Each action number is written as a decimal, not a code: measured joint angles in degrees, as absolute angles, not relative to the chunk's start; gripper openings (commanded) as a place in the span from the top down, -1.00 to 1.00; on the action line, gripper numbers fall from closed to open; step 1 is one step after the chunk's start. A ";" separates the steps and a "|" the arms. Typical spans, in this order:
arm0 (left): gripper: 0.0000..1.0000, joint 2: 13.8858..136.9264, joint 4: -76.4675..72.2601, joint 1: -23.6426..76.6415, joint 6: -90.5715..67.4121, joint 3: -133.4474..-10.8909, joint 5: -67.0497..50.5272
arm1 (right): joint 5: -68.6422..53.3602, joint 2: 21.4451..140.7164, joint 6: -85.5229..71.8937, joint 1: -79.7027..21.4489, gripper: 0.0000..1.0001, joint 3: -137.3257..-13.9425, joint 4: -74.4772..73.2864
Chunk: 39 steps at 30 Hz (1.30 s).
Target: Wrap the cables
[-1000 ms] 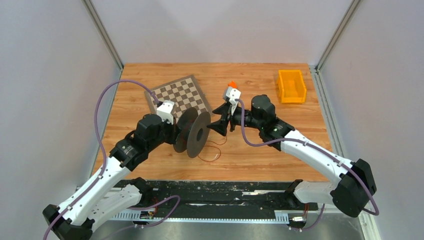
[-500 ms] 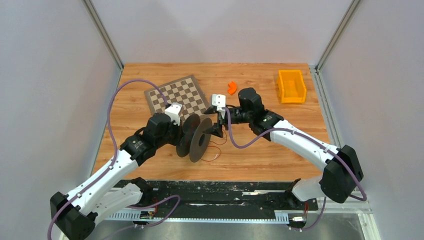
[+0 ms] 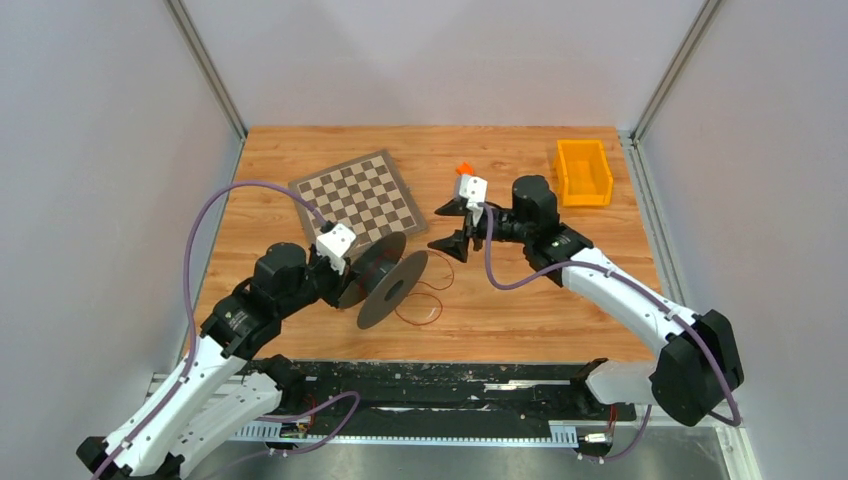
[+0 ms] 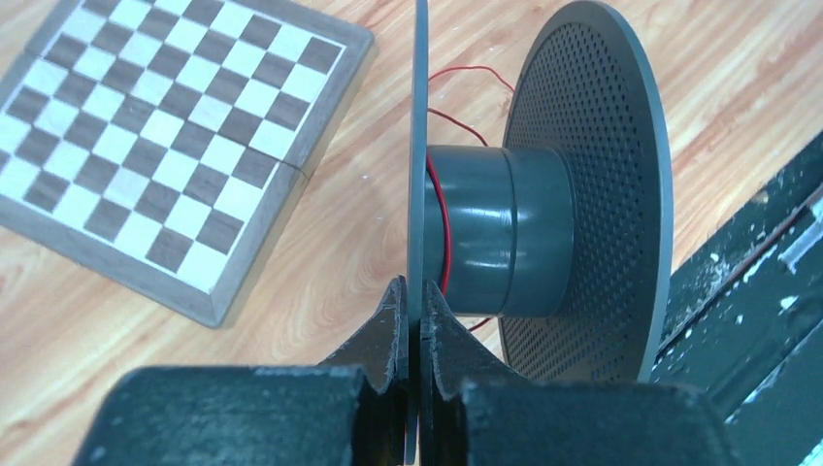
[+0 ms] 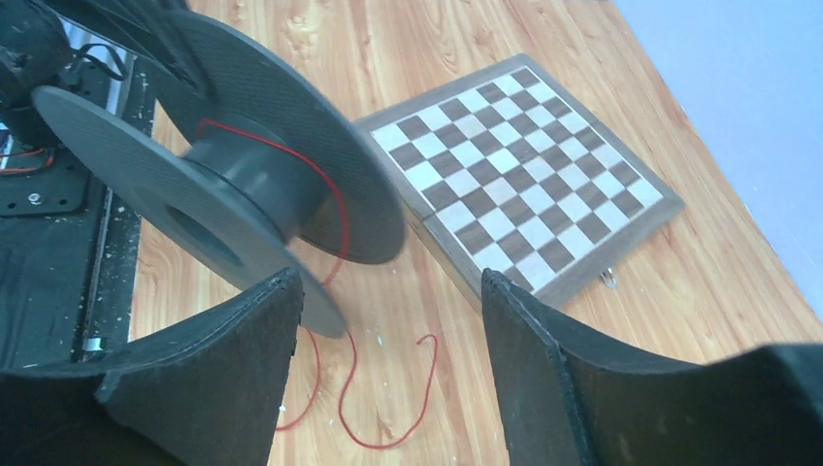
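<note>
Wooden worktop lay beneath a grey spool, axis roughly level, one flange pinched by the closed left hand. Right hand stood wide and empty, just right of it. Red wire ran from the hub to loose loops nearest the right hand.

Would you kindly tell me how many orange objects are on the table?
2: an orange bin at the far right corner, and a small orange piece near the back centre, partly hidden behind the right wrist camera.

Right tool farther back from the spool than before; spool at about the same height.
</note>
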<state>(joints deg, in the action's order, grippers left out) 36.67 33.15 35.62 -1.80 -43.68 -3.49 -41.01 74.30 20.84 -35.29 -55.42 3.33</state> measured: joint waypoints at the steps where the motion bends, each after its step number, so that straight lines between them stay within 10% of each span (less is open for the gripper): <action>1: 1.00 36.01 34.00 35.62 -0.03 -43.90 -4.60 | -41.78 74.00 20.71 -34.28 -0.36 -54.81 4.19; 20: 1.00 30.92 42.22 33.82 33.85 -44.64 -15.62 | -54.76 74.56 14.96 -29.26 -0.36 -35.33 29.71; 39: 1.00 33.61 44.27 25.04 37.04 -57.63 -26.76 | -47.99 102.08 5.91 -40.12 -0.34 -34.35 66.15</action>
<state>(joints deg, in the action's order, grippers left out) 33.61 44.27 25.04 37.04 -57.63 -26.76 -47.99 102.08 5.91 -40.12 -34.35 66.15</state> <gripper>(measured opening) 0.021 0.669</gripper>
